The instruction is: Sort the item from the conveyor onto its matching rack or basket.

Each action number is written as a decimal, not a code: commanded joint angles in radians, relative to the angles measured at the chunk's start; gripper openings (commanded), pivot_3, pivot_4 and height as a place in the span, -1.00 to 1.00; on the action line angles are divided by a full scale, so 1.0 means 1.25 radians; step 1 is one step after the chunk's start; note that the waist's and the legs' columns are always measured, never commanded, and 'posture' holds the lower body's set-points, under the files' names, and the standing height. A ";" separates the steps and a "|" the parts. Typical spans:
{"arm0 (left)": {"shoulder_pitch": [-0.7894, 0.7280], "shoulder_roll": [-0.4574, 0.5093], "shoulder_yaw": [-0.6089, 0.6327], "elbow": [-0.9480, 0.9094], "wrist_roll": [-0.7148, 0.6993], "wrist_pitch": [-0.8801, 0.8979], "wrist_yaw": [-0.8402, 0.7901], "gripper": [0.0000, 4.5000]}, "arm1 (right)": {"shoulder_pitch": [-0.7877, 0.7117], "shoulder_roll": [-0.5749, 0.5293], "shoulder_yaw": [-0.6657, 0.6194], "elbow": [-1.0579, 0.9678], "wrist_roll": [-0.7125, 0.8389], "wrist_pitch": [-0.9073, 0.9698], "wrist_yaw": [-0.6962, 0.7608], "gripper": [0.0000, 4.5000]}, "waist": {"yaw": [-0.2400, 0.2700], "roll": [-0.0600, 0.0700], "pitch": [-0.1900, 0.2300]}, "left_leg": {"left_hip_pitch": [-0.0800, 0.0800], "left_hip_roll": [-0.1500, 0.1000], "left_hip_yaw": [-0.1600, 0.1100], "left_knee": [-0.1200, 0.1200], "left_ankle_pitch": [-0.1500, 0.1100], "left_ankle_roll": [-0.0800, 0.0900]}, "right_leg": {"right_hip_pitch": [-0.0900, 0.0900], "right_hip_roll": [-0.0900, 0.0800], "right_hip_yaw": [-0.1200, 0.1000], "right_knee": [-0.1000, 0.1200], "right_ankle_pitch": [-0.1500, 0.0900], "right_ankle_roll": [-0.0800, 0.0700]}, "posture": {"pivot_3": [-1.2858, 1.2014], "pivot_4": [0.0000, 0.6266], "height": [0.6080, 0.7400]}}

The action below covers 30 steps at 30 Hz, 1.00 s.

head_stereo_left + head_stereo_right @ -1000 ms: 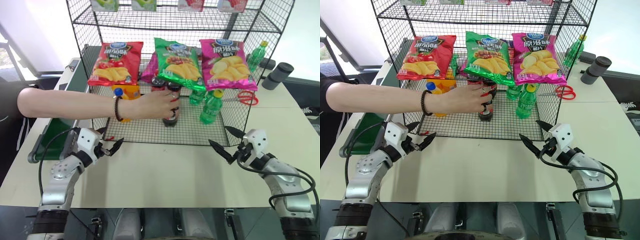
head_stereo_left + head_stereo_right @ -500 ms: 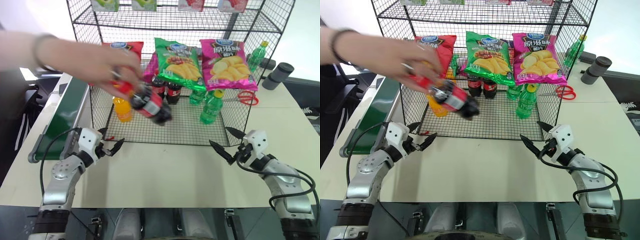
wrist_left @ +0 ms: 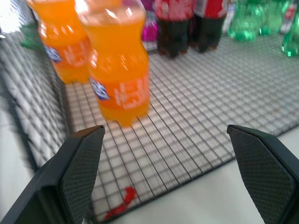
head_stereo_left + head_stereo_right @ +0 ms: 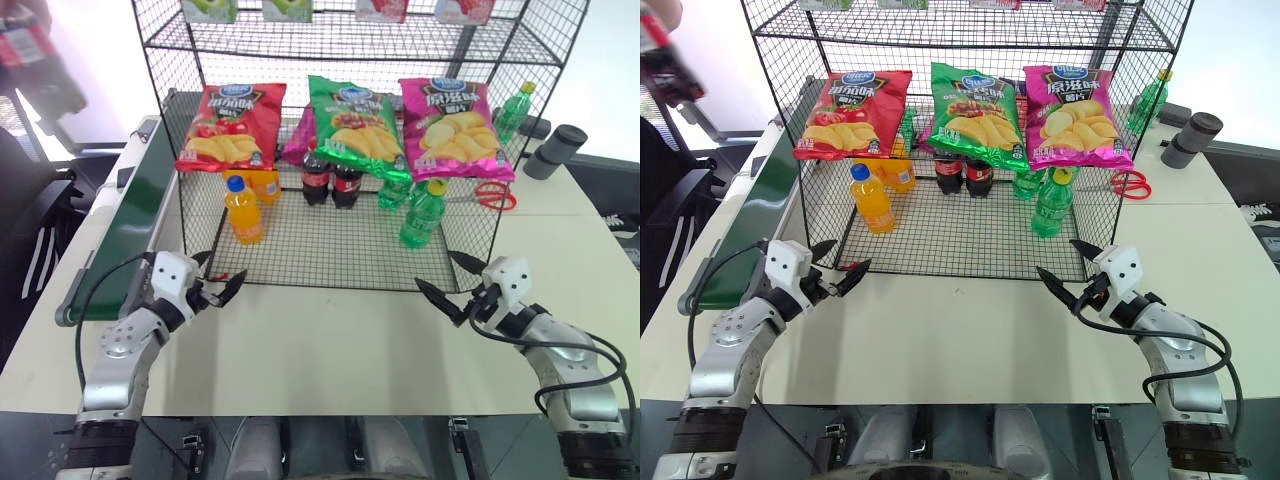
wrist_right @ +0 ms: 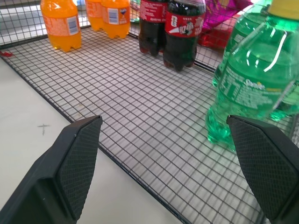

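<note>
A person's hand holds a cola bottle (image 4: 28, 42), blurred, high at the far left beyond the conveyor (image 4: 130, 225), a dark green belt along the table's left side. Two like cola bottles (image 4: 332, 182) stand in the base tray of the black wire rack (image 4: 330, 262). My left gripper (image 4: 225, 270) hovers open over the table at the tray's front left corner. In front of the tray's right corner my right gripper (image 4: 436, 270) is open too, holding nothing. The right wrist view looks into the tray at the cola bottles (image 5: 173, 28).
Orange soda bottles (image 4: 244, 210) and green bottles (image 4: 422, 212) share the tray. Three crisp bags (image 4: 345, 125) lean on the shelf above. Red scissors (image 4: 490, 195) and a grey cylinder (image 4: 555, 150) lie on the table right of the rack.
The person's hand has lifted one cola bottle out of the tray and carried it up and away to the far left. Both grippers have stayed open and in place.
</note>
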 commanded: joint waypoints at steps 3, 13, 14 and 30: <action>0.013 0.033 0.098 -0.107 -0.079 0.056 0.022 1.00 | -0.037 -0.008 0.013 -0.009 0.004 0.001 0.017 0.97 | -0.001 0.000 0.000 | 0.000 0.000 0.000 0.000 0.000 0.000 | 0.000 0.000 0.000 0.000 0.000 0.000 | 0.03 -0.52 1.00; 0.011 0.026 0.271 -0.103 -0.164 0.096 0.126 1.00 | -0.078 0.002 0.053 -0.042 0.017 0.028 0.042 0.97 | 0.001 0.000 0.000 | 0.000 0.000 0.000 0.000 0.000 0.000 | 0.000 0.000 0.000 0.000 0.000 0.000 | 0.03 -0.52 1.00; 0.009 0.025 0.283 -0.087 -0.156 0.086 0.141 1.00 | -0.080 0.005 0.061 -0.055 0.018 0.035 0.043 0.97 | 0.001 0.000 0.000 | 0.000 0.000 0.000 0.000 0.000 0.000 | 0.000 0.000 0.000 0.000 0.000 0.000 | 0.03 -0.52 1.00; -0.045 -0.010 0.251 0.102 -0.058 -0.066 0.192 1.00 | -0.057 0.096 0.186 -0.193 -0.011 0.088 -0.037 0.97 | 0.002 -0.002 -0.001 | -0.001 -0.001 0.000 0.000 0.000 0.000 | 0.000 -0.002 -0.001 -0.002 0.000 0.000 | 0.03 -0.52 1.00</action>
